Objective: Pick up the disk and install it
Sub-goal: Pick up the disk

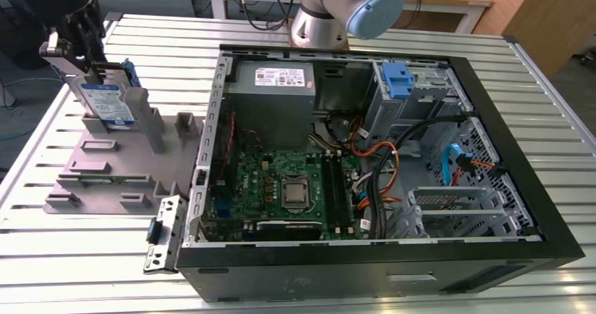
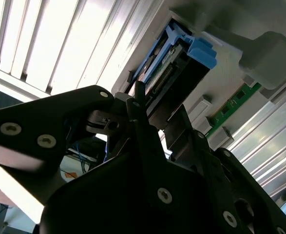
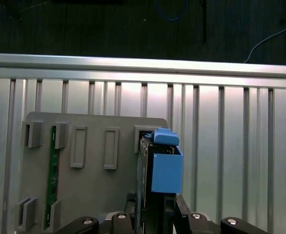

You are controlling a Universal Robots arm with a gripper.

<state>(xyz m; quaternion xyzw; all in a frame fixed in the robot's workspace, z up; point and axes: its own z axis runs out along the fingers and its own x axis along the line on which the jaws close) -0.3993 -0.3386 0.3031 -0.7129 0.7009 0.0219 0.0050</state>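
I see my gripper (image 1: 91, 71) clamped on the disk (image 1: 107, 103). It stands on edge in the grey fixture (image 1: 98, 171), at ten o'clock from the computer case (image 1: 531, 209). Its long axis is nearly upright, with the top leaning toward eleven.

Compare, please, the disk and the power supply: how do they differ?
The disk stands on edge at the grey fixture outside the computer case; the power supply sits inside it. The disk is a thin slab, the power supply a bulkier box. The disk wears a blue carrier bracket; the power supply has none. Both are silvery-grey and labelled.
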